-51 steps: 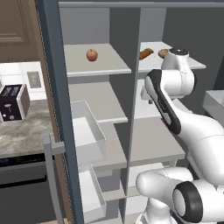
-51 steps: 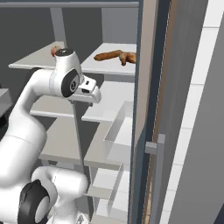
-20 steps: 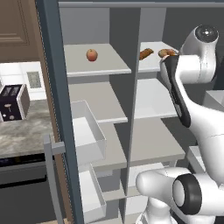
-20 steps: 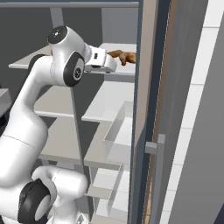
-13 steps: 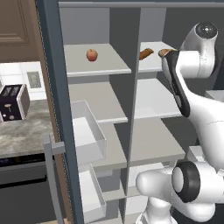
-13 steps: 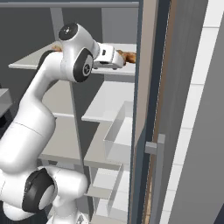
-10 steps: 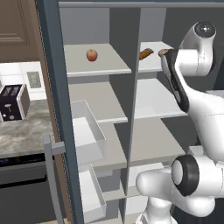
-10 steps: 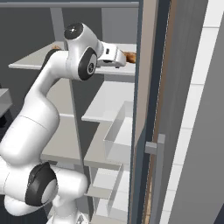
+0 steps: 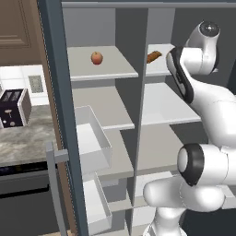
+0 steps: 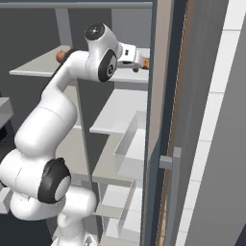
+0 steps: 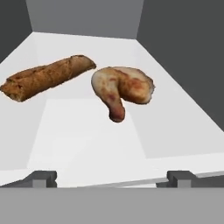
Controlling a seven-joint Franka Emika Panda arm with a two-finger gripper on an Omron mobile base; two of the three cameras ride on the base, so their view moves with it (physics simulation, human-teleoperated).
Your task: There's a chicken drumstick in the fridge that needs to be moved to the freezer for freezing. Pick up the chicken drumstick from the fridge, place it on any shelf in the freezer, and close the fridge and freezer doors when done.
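Observation:
The chicken drumstick [image 11: 124, 87] lies on the top white shelf [image 11: 87, 135] of the fridge, the right compartment of the slate-blue unit. My gripper [image 11: 111, 179] is level with that shelf's front edge, just short of the drumstick. It is open, with nothing between its fingertips [image 11: 41, 178]. From the right base view, the gripper [image 10: 138, 60] points at an orange bit of the drumstick [image 10: 145, 62]. The freezer is the left compartment, and its top shelf [image 9: 115, 69] is pale grey. Both doors stand open: the left door [image 9: 55, 92] and the right door [image 10: 161, 96].
A longer brown stick-shaped food [image 11: 48, 76] lies left of the drumstick on the same shelf. A red-orange apple [image 9: 96, 57] sits on the freezer's top shelf. Clear bins [image 9: 92, 138] hang on the left door. A toaster [image 9: 13, 108] stands on the counter at left.
The arm has risen and swung the hand up to the fridge's top shelf, then pushed it closer to the drumstick. The gripper has stayed open.

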